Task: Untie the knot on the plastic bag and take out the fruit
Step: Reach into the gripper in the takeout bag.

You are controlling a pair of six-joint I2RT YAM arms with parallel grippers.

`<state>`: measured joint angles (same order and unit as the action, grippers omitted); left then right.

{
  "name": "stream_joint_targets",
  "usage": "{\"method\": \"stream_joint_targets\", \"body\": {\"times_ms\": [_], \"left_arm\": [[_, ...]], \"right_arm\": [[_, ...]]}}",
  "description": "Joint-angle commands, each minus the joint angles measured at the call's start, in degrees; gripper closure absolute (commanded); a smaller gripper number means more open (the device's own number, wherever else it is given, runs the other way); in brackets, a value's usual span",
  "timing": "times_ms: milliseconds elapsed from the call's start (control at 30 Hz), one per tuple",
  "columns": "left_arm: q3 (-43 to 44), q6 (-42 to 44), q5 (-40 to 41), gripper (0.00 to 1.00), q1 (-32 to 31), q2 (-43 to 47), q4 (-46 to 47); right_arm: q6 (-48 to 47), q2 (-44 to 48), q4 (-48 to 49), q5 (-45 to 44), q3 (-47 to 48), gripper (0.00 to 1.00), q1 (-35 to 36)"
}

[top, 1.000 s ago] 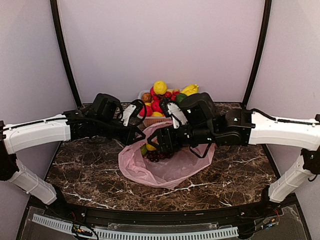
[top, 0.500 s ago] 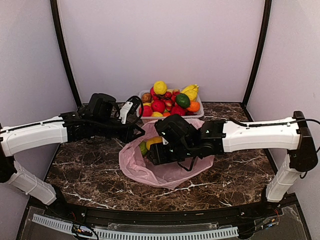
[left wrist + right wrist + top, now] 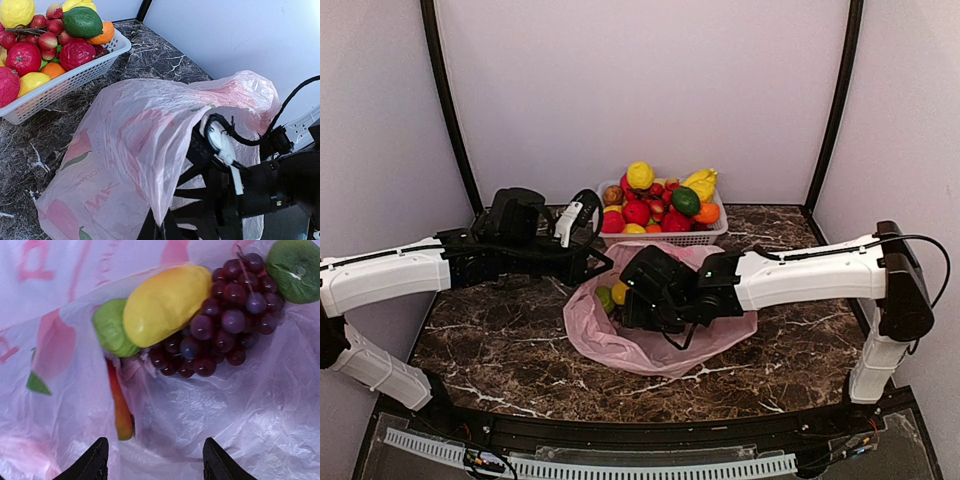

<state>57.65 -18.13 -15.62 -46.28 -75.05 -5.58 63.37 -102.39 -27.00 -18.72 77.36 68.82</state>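
The thin translucent pink plastic bag (image 3: pixel 650 345) lies slumped on the dark marbled surface (image 3: pixel 490 350) with its mouth gaping. No knot shows on it, so I judge the untying done and the step in hand to be lifting out fruit.

Inside the bag's mouth hang the right arm's fingers (image 3: pixel 628 300). They are spread apart with nothing between them, tips aimed at crinkled film just short of the pile.

In the bag's hollow:
- A yellow oblong fruit (image 3: pixel 167 305) lies across a dark purple grape bunch (image 3: pixel 225 325).
- A pale green round fruit (image 3: pixel 112 327) is tucked against the yellow one's end.
- A darker green round fruit (image 3: pixel 297 270) touches the grapes' other side.
- A red-orange piece (image 3: pixel 120 410) shows only through a fold of the bag's film.

At the bag's far left rim the left arm's fingers (image 3: pixel 592 262) are clenched on the film, holding that edge up like a tent. Beyond the bag stands a white slatted plastic basket (image 3: pixel 695 238) heaped with other fruit.

The yellow fruit looks like the best first pick, since it sits topmost and uncovered. The right fingers should move forward over it, span its narrow width near the middle and close on fruit alone. Loose film beside it could get pinched, and the glossy skin may slip. The left fingers should hold the rim high while the fruit comes straight out through the bag's mouth.
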Motion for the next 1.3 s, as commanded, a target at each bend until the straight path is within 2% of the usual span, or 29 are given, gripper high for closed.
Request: {"method": "stream_joint_targets", "body": {"times_ms": [0,367,633,1167,1267], "left_arm": [[-1.1,1.0,-2.0,0.99,0.0,1.4,0.6],[-5.4,2.1,-7.0,0.99,0.0,0.8,2.5],[-3.7,2.8,-6.8,0.99,0.0,-1.5,-0.5],[-3.4,1.4,-4.0,0.99,0.0,-1.5,-1.0],[-3.2,1.0,-2.2,0.99,0.0,-1.0,-1.8]], "right_arm": [[5.0,-0.8,-2.3,-4.9,1.0,0.37,-3.8],[-1.1,-7.4,-0.1,-5.9,4.6,0.21,-10.1],[-4.3,-12.2,3.5,-2.9,6.0,0.18,-13.6],[-12.0,-21.5,5.4,1.8,11.5,0.22,-16.5],[-12.9,-22.2,4.9,2.3,12.4,0.31,-16.6]]}}
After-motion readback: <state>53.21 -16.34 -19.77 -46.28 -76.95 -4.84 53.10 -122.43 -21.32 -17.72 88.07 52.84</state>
